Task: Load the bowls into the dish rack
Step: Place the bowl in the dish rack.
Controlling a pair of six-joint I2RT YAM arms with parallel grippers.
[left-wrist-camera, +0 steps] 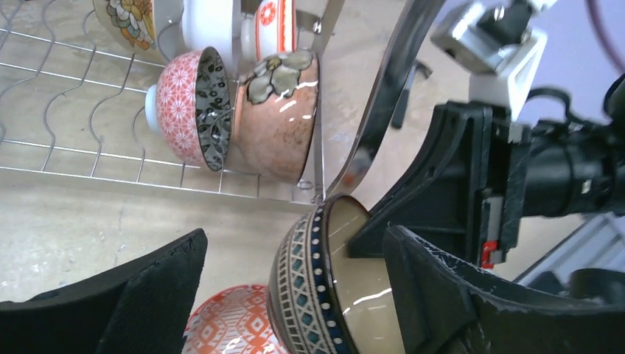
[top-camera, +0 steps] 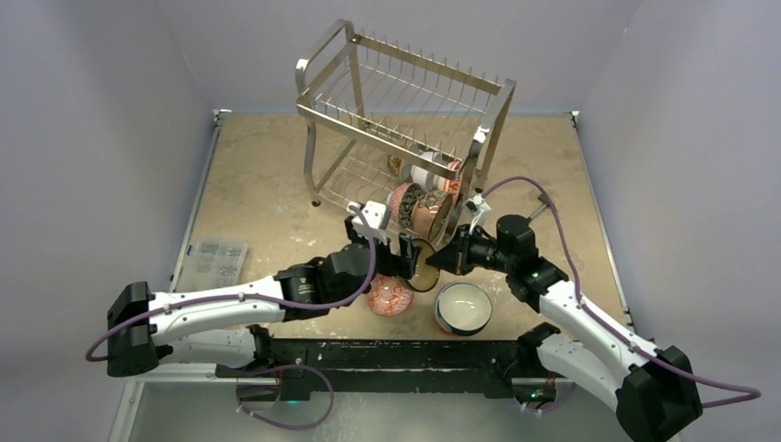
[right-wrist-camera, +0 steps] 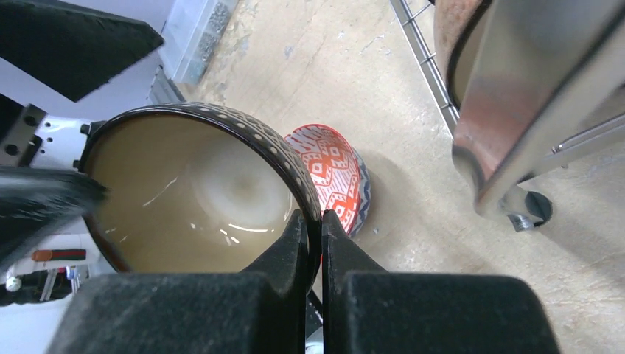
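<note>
Pinching brown bowl [right-wrist-camera: 199, 184] rim, right end effector [right-wrist-camera: 314, 220]; left end effector [left-wrist-camera: 295, 240] seemingly wide, overhead unclear.

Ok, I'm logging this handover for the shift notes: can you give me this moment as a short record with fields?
held item: brown bowl, patterned outside, off the table between the two arms
right gripper: fingers shut on the bowl's rim
left gripper: fingers open, one on each side of the bowl
dish rack: bowls standing on edge in the lower tier, among them a pink bowl
left on table: red-patterned bowl, white bowl
</note>
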